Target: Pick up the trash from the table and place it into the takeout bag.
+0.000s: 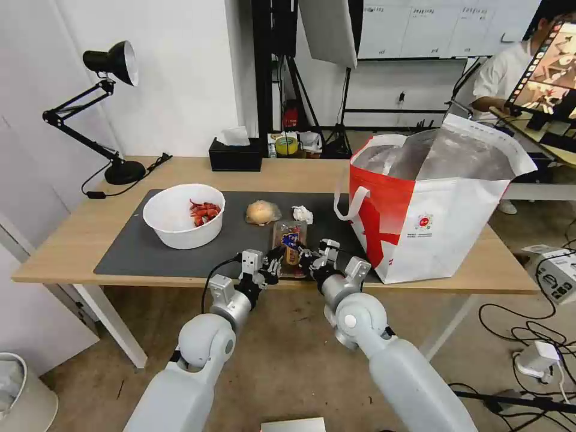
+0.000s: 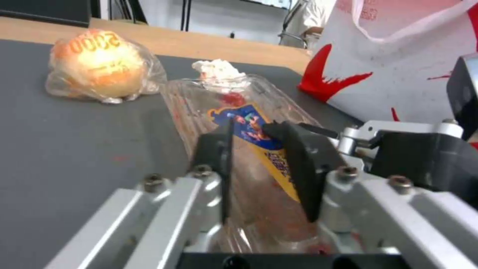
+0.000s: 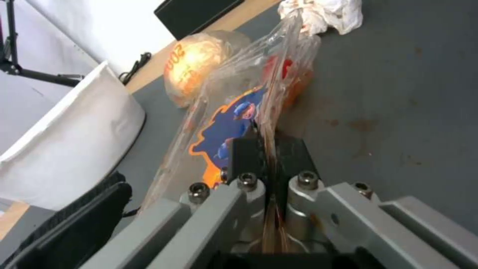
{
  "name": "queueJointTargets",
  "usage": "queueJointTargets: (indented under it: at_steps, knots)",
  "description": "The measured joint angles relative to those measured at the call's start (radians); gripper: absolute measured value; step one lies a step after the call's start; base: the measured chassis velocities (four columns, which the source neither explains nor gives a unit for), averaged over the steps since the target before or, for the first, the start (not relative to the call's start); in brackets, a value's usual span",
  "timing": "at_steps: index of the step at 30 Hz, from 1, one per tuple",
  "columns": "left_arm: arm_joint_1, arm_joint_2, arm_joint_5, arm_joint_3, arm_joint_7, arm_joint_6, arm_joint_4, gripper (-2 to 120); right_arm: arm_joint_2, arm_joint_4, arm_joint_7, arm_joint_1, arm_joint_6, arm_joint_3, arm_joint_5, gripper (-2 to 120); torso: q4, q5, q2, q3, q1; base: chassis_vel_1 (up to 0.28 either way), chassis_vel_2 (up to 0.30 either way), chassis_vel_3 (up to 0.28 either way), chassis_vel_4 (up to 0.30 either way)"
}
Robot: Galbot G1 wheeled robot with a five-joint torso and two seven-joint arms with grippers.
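Between the black matt fingers (image 3: 244, 153) of the right gripper (image 3: 266, 149) sat thin, glossy clear plastic of the hinged tray (image 2: 249, 123) (crinkled, with a printed blue-and-orange label). Beneath the pincer lay the smooth matt dark grey mat (image 1: 150, 240) on pale wood-grain tabletop (image 1: 72, 234). Beyond it, a crumpled white paper tissue (image 3: 326, 13) looked rough; the beige bun's clear wrap (image 2: 102, 65) shone. Brushed grey metal with bolts formed the left gripper (image 2: 259, 149).

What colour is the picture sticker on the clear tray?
Blue with a yellow-orange edge. The sticker on the tray shows best in the left wrist view.
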Motion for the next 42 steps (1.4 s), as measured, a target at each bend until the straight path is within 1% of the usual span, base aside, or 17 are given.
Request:
queueJointTargets:
  at_steps: [1, 4, 5, 6, 8, 9, 11, 12, 14, 15, 17, 23, 26, 30, 32, 39, 42]
  knots:
    - [0.0, 0.0, 0.0, 0.0, 0.0, 0.0, 0.0, 36, 0.0, 0.0, 0.0, 0.0, 0.0, 0.0, 0.0, 0, 0.0, 0.0, 0.0, 0.0, 0.0, 0.0, 0.0, 0.0, 0.0]
    - [0.008, -0.001, 0.0, -0.011, -0.001, -0.001, -0.013, 52, -0.001, 0.003, -0.001, 0.0, 0.0, -0.001, -0.001, 0, 0.0, 0.0, 0.0, 0.0, 0.0, 0.0, 0.0, 0.0, 0.0]
    - [0.008, -0.001, 0.0, -0.011, -0.001, -0.001, -0.013, 52, -0.001, 0.003, -0.001, 0.0, 0.0, -0.001, -0.001, 0, 0.0, 0.0, 0.0, 0.0, 0.0, 0.0, 0.0, 0.0, 0.0]
    - [0.01, -0.001, 0.0, -0.015, -0.001, -0.001, -0.016, 55, -0.001, 0.003, -0.001, 0.0, 0.0, -0.001, -0.001, 0, 0.0, 0.0, 0.0, 0.0, 0.0, 0.0, 0.0, 0.0, 0.0]
    - [0.015, 0.0, 0.0, -0.028, -0.001, -0.002, -0.024, 67, -0.001, 0.004, -0.001, 0.0, 0.001, -0.002, -0.003, 0, 0.0, -0.0001, 0.0, 0.0, 0.0, 0.0, 0.0, 0.0, 0.0]
    - [0.015, 0.0, 0.0, -0.028, -0.001, -0.002, -0.024, 67, -0.001, 0.004, -0.001, 0.0, 0.001, -0.002, -0.003, 0, 0.0, -0.0001, 0.0, 0.0, 0.0, 0.0, 0.0, 0.0, 0.0]
    - [0.02, 0.0, 0.0, -0.04, -0.001, -0.002, -0.031, 75, -0.001, 0.004, -0.002, -0.001, 0.001, -0.003, -0.003, 0, 0.0, -0.0001, 0.0, 0.0, 0.0, 0.0, 0.0, 0.0, 0.0]
    - [0.02, 0.0, 0.0, -0.04, -0.001, -0.002, -0.031, 75, -0.001, 0.004, -0.002, -0.001, 0.001, -0.003, -0.003, 0, 0.0, -0.0001, 0.0, 0.0, 0.0, 0.0, 0.0, 0.0, 0.0]
    - [0.034, -0.002, -0.001, -0.069, -0.001, -0.003, -0.049, 90, -0.001, 0.006, -0.003, -0.001, 0.001, -0.004, -0.004, 0, 0.0, 0.0, 0.0, 0.0, 0.0, 0.0, 0.0, 0.0, 0.0]
    - [0.034, -0.002, -0.001, -0.069, -0.001, -0.003, -0.049, 90, -0.001, 0.006, -0.003, -0.001, 0.001, -0.004, -0.004, 0, 0.0, 0.0, 0.0, 0.0, 0.0, 0.0, 0.0, 0.0, 0.0]
    - [0.049, -0.007, -0.002, -0.095, 0.0, -0.005, -0.062, 98, 0.0, 0.006, -0.004, -0.001, 0.001, -0.005, -0.005, 0, 0.0, -0.0001, 0.0, 0.0, 0.0, 0.0, 0.0, 0.0, 0.0]
    - [0.075, -0.006, -0.008, -0.149, 0.003, -0.02, -0.079, 100, 0.003, 0.007, -0.006, -0.002, 0.001, -0.006, -0.009, 0, 0.0, -0.0001, 0.0, 0.0, 0.0, 0.0, 0.0, 0.0, 0.0]
    - [0.103, 0.005, -0.03, -0.192, 0.004, -0.024, -0.1, 100, 0.008, 0.008, -0.007, -0.005, 0.002, -0.006, -0.015, 0, 0.0, 0.0, 0.0, 0.0, 0.0, 0.0, 0.0, 0.0, 0.0]
    - [0.117, 0.009, -0.033, -0.207, 0.005, -0.027, -0.107, 100, 0.008, 0.009, -0.007, -0.006, 0.002, -0.007, -0.018, 0, 0.0, -0.0001, 0.0, 0.0, 0.0, 0.0, 0.0, 0.0, 0.0]
    - [0.152, 0.012, -0.036, -0.231, 0.007, -0.036, -0.128, 100, 0.01, 0.012, -0.007, -0.01, 0.002, -0.01, -0.025, 0, 0.0001, -0.0001, 0.0, 0.0, 0.0, 0.0, 0.0, 0.0, 0.0]
    - [0.202, -0.004, -0.029, -0.272, 0.025, -0.064, -0.16, 100, 0.012, 0.022, -0.008, -0.015, 0.002, -0.014, -0.03, 0, 0.0, -0.0001, 0.0, 0.0, 0.0, 0.0, 0.0, 0.0, 0.0]
    - [0.237, -0.017, -0.02, -0.3, 0.033, -0.09, -0.181, 100, 0.008, 0.037, -0.008, -0.018, 0.002, -0.02, -0.033, 0, 0.0, -0.0001, 0.0, 0.0, 0.0, 0.0, 0.0, 0.0, 0.0]
